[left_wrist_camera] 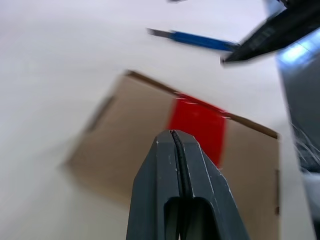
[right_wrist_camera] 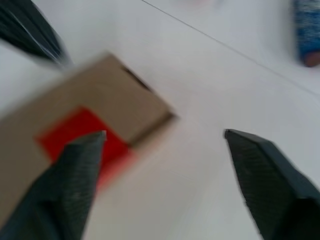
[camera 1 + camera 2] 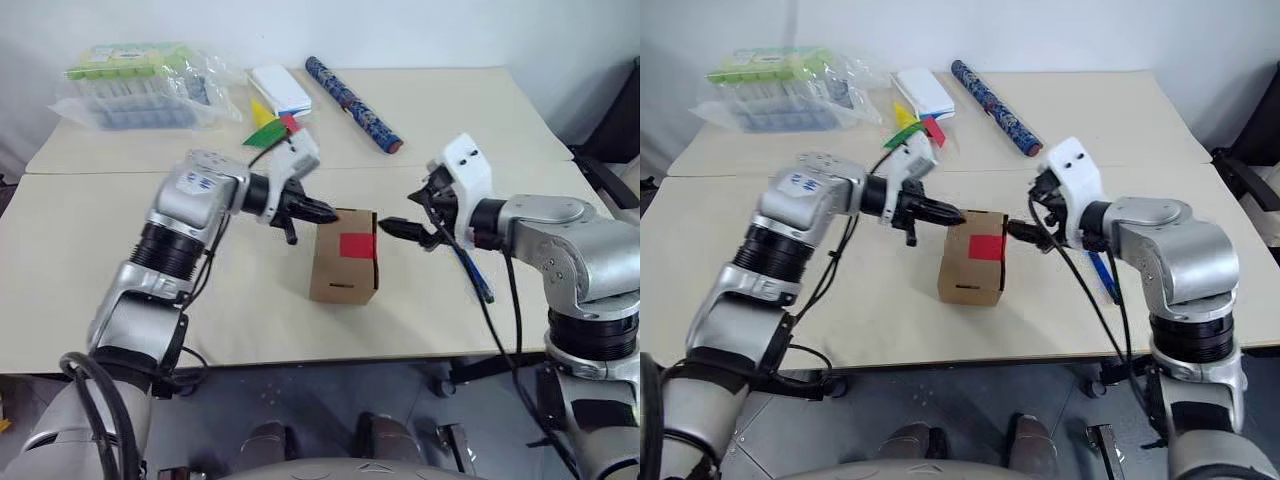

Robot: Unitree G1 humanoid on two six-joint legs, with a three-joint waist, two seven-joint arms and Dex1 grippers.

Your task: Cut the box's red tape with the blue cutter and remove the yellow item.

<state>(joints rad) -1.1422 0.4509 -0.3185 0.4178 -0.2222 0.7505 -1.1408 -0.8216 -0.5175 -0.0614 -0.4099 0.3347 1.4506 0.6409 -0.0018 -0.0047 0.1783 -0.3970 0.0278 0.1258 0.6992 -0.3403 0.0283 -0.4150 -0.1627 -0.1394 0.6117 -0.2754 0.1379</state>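
The small brown box [image 3: 340,268] stands in the middle of the table, with the red tape [image 3: 357,245] a square patch at its right edge. My left gripper [image 3: 328,212] hovers just above the box's top left corner, shut and holding nothing; its closed fingertips [image 1: 172,135] point at the tape. My right gripper [image 3: 402,210] hangs close to the box's right side, open and empty, with the fingers [image 2: 80,160] wide apart. The blue cutter [image 3: 472,270] lies flat on the table under my right forearm, partly hidden. The yellow item is hidden.
At the back of the table lie a clear pack of green-capped tubes [image 3: 140,80], a white flat box [image 3: 280,88], a dark blue patterned roll [image 3: 352,90] and a paper pinwheel [image 3: 270,125]. A seam crosses the table behind the box.
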